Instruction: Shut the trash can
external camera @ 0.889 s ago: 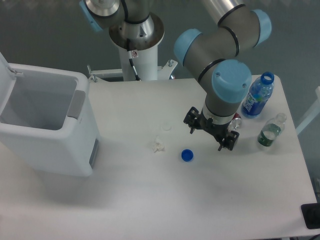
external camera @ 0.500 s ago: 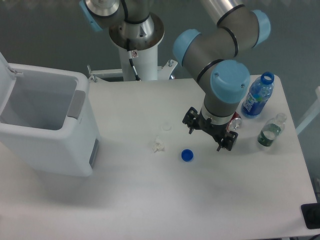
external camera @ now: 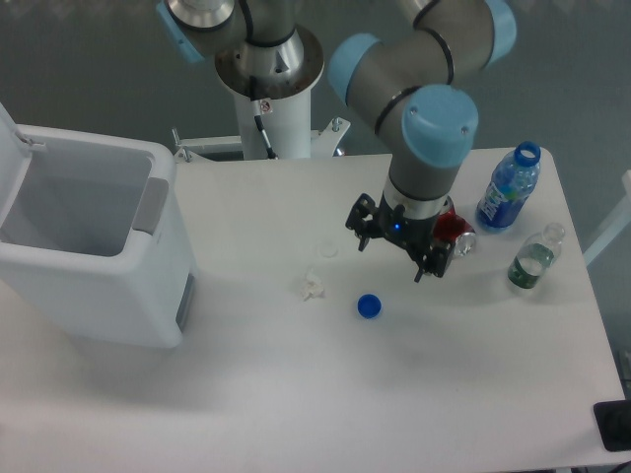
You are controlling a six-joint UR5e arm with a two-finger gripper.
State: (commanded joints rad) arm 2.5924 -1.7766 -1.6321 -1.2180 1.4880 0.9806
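Overhead, the single fixed camera showed the trash can (external camera: 94,246) standing at the left end of the white table (external camera: 325,394), its interior exposed and its lid (external camera: 8,148) raised at the far left edge of view. A grey latch tab (external camera: 150,204) sat on the bin's right rim. Well apart from it, toward the right half of the table, the gripper (external camera: 396,250) hung above the surface with its 2 fingers spread apart and nothing between them. A red soda can (external camera: 451,228) lay just beside it on the right. Near the right edge stood a blue bottle (external camera: 509,189) with a cap on and a clear bottle (external camera: 533,258). A blue cap (external camera: 370,306) and a crumpled white scrap (external camera: 314,287) lay between the gripper and the bin.
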